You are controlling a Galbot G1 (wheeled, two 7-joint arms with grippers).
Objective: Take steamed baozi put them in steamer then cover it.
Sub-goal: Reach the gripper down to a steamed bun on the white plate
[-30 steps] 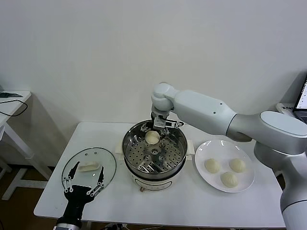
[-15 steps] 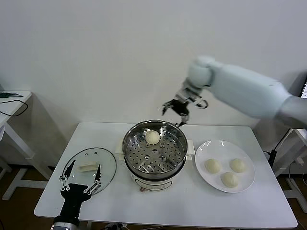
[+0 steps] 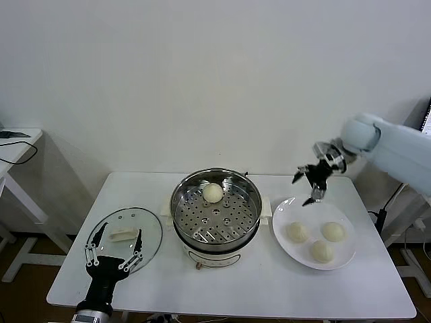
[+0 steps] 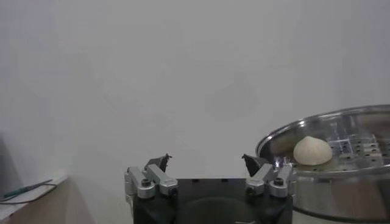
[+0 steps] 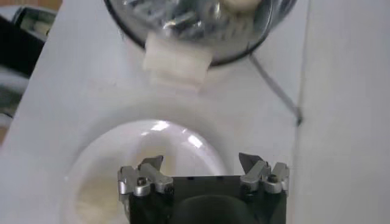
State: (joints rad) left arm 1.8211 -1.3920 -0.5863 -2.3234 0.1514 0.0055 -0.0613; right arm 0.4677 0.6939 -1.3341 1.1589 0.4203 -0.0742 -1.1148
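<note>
The steel steamer point(image 3: 217, 242) stands mid-table with one cream baozi point(image 3: 213, 193) on its perforated tray. Three more baozi point(image 3: 297, 232) point(image 3: 333, 231) point(image 3: 322, 250) lie on the white plate point(image 3: 283, 242) to its right. My right gripper point(image 3: 308, 185) hangs open and empty above the plate's far left rim. Its wrist view shows the plate point(image 5: 140, 152) below the gripper point(image 5: 201, 163) and the steamer point(image 5: 195, 24) beyond. The glass cover point(image 3: 149, 232) lies flat left of the steamer. Open and empty, my left gripper point(image 3: 113, 247) hovers over its near edge. In the left wrist view that gripper point(image 4: 207, 164) faces the white wall, with the steamer point(image 4: 341, 182) and its baozi point(image 4: 312, 150) off to the right.
The cover's white bar handle point(image 3: 122, 235) lies just beyond the left fingers. A white wall runs close behind the table. A side table point(image 3: 17, 145) stands at the far left.
My right gripper left the baozi in the steamer, rose, and swung right and down to above the plate. The left gripper barely moved.
</note>
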